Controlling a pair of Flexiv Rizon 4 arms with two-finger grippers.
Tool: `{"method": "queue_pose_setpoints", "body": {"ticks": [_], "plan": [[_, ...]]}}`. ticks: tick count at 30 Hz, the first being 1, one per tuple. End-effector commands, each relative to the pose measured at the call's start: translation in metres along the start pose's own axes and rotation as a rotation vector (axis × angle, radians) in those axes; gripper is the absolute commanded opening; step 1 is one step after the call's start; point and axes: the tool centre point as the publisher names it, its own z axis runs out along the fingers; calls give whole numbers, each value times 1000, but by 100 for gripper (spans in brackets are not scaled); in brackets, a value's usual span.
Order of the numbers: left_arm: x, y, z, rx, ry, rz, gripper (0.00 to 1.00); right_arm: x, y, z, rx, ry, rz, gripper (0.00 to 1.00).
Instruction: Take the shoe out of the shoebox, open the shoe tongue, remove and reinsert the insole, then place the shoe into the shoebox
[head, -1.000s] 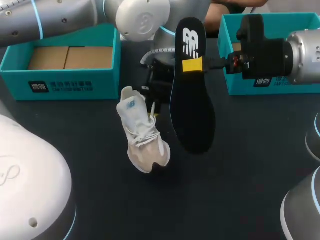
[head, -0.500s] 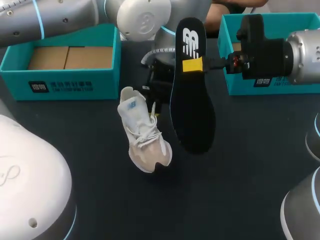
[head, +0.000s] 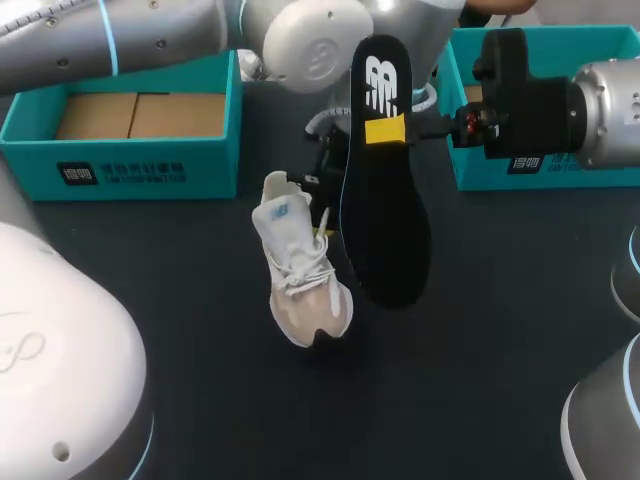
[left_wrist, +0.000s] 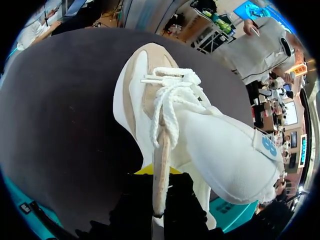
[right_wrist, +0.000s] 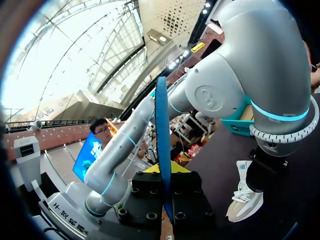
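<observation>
The right gripper (head: 385, 131) is closed on the black insole (head: 385, 190), its yellow tips pinching it near the heel end, just below the white logo. The insole stands crosswise to that gripper: its heel end rises above the fingers and its longer toe part hangs below them, towards the near side of the dark table (head: 480, 380). In the right wrist view the insole shows edge-on, running straight up from between the fingers. The left gripper (left_wrist: 151, 174) has the white and beige shoe (head: 300, 265) in its grip, its fingers pinching the side edge of the shoe's opening from above, and only a bit of yellow tip shows. The shoe's long axis runs straight out from this gripper, heel nearest it and toe pointing away, laces up and the labelled tongue standing open. The shoe is just beside the insole's lower half. A teal shoebox (head: 120, 165) is off to the left gripper's side, and a second teal box (head: 520, 170) is behind the right gripper.
</observation>
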Motion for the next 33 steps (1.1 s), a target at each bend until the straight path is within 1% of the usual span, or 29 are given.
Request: {"method": "queue_pose_setpoints", "body": {"ticks": [1, 5, 13, 17, 25, 33], "plan": [[-18, 3, 0, 0, 58, 8, 0, 0, -1, 2, -2, -2, 0, 0], [-30, 6, 6, 6, 69, 38, 0, 0, -1, 2, -2, -2, 0, 0], [-50, 7, 16, -12, 115, 62, 0, 0, -1, 2, -2, -2, 0, 0], [-55, 6, 18, -19, 131, 77, 0, 0, -1, 2, -2, -2, 0, 0], [-58, 4, 30, -12, 169, 78, 0, 0, -1, 2, -2, -2, 0, 0], [-65, 5, 41, -2, 182, 84, 0, 0, -1, 2, -2, -2, 0, 0]]}}
